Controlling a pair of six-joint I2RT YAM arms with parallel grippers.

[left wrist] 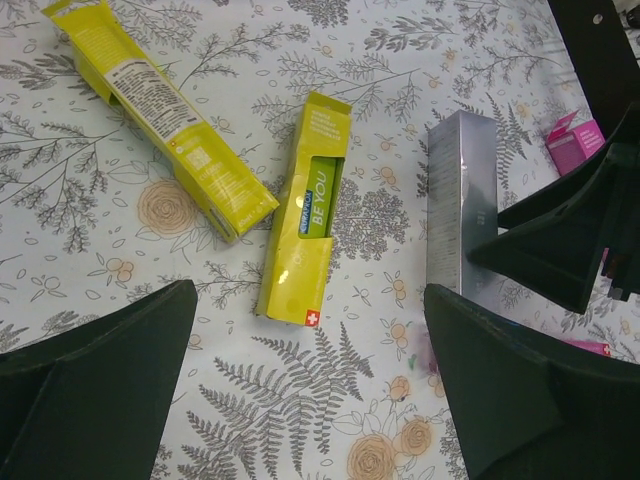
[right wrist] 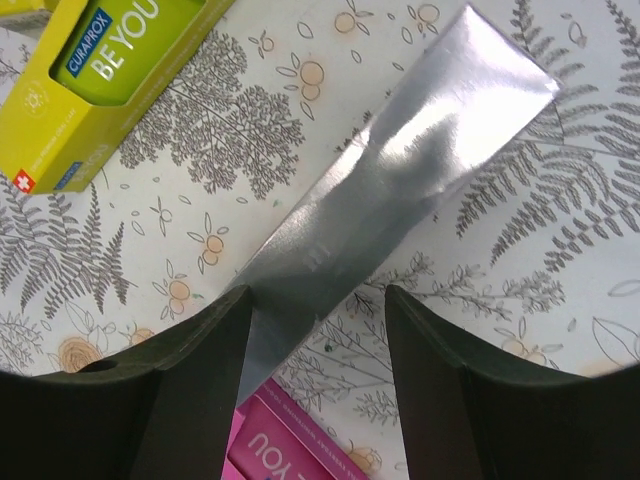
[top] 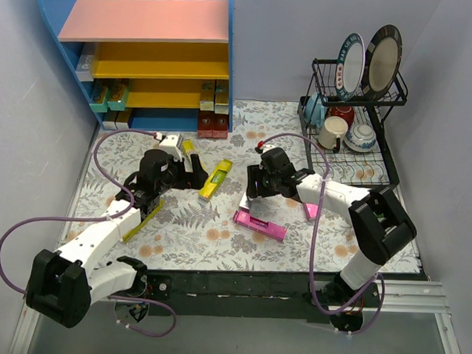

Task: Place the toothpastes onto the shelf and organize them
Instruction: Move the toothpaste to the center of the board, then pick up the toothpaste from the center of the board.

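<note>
The shelf stands at the back left, with several toothpaste boxes at the ends of its lower yellow boards. On the table lie a silver box, two yellow boxes, a magenta box, another yellow box under my left arm and a pink one under my right arm. My right gripper is open, low over the silver box's near end, which runs against its left finger. My left gripper is open and empty, just short of the middle yellow box.
A black wire dish rack with plates, cups and bowls stands at the back right. The two grippers are close together over the middle of the floral mat. Grey walls close in the left and right sides.
</note>
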